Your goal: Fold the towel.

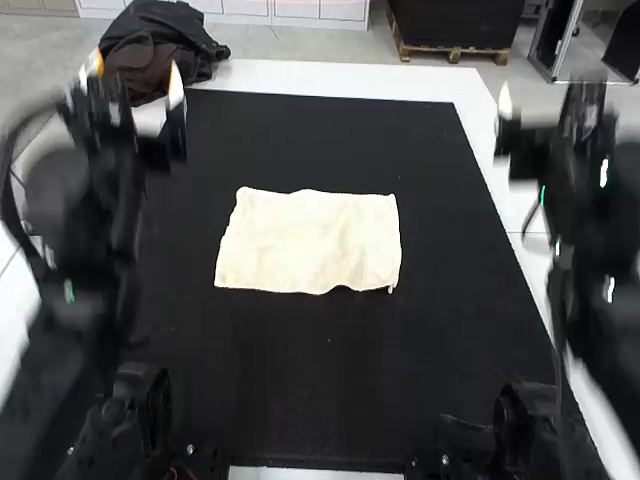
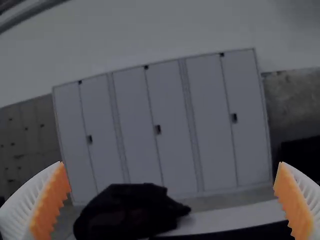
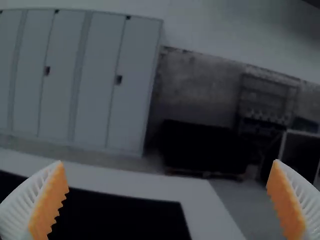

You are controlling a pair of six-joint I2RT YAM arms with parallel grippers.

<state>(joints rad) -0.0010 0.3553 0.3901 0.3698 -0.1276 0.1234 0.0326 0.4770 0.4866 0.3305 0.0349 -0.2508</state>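
High view: a cream, soft-looking cloth towel point(image 1: 310, 241) lies flat near the middle of a matte black rectangular mat point(image 1: 300, 400), its longer sides running left to right. Outline roughly oblong; far edge gently wavy, near edge rippled, left side slanting, faint creases over the face. Tiny pale nub at the near right corner (a loop or a tag, perhaps). Single layer or doubled: cannot tell.

Mat sits on a white table point(image 1: 345, 78). At the far left corner, a bunched heap of black and dark brown fabric point(image 1: 170, 45), partly hidden behind the left gripper point(image 1: 136, 75). The right gripper point(image 1: 546, 95) is over on the right side. Both well apart from the towel; its whole upper face is in plain sight.

Left wrist view: white ribbed fingers, orange pads point(image 2: 52, 202), spread wide, grasping nothing. Right wrist view: matching pair, also wide apart and empty.
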